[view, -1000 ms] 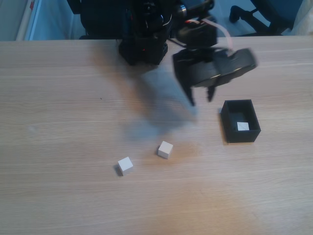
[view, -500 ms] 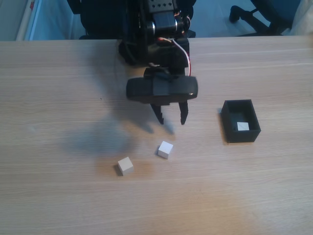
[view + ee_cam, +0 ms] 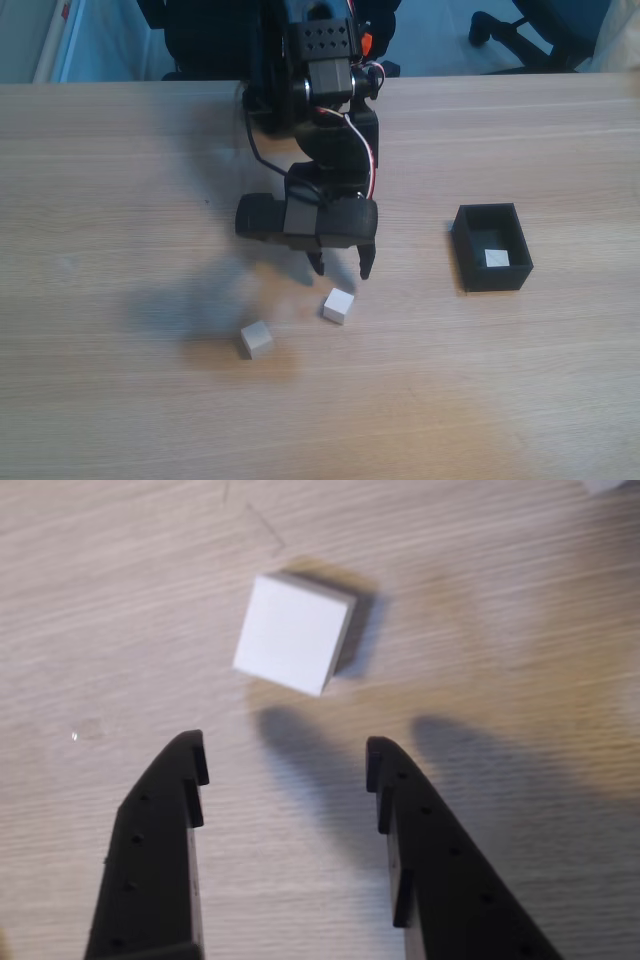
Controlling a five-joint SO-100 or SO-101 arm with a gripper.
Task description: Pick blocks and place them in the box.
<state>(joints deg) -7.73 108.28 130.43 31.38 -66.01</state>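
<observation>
Two blocks on the table, one just right of and behind the other; third block inside the box, well right.

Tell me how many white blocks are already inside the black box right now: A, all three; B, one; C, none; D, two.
B: in the fixed view one white block lies inside the box, while two other blocks sit on the table, the nearer one just below the open claw.
</observation>
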